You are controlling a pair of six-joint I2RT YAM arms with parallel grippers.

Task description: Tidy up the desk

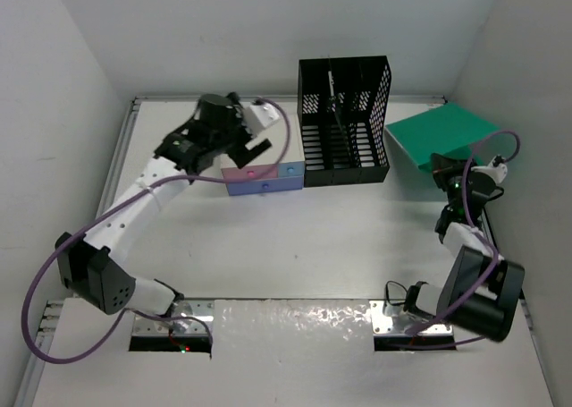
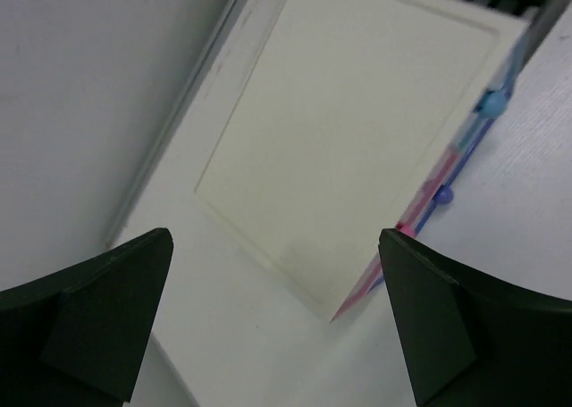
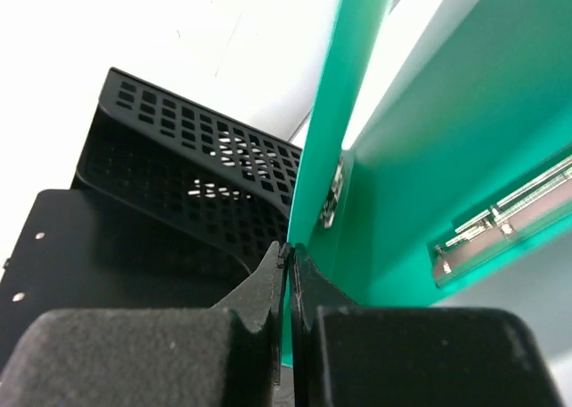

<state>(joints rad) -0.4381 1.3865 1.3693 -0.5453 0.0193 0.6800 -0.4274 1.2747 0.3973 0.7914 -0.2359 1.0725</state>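
Observation:
The white desk (image 1: pixel 340 246) carries a small white-topped drawer box (image 1: pixel 264 179) with pink and blue fronts at the back. My left gripper (image 1: pixel 241 139) hovers over it, open with nothing between its fingers. In the left wrist view the gripper (image 2: pixel 275 239) frames the near corner of the box top (image 2: pixel 349 130). At the back right lies a green folder (image 1: pixel 442 134). My right gripper (image 1: pixel 451 176) is at its near edge. In the right wrist view this gripper (image 3: pixel 289 250) is shut on the thin edge of the folder's raised green cover (image 3: pixel 429 156).
A tall black mesh file organizer (image 1: pixel 344 121) stands between the drawer box and the folder, and it fills the left of the right wrist view (image 3: pixel 179 165). White walls close in on both sides. The arm bases sit at the near edge.

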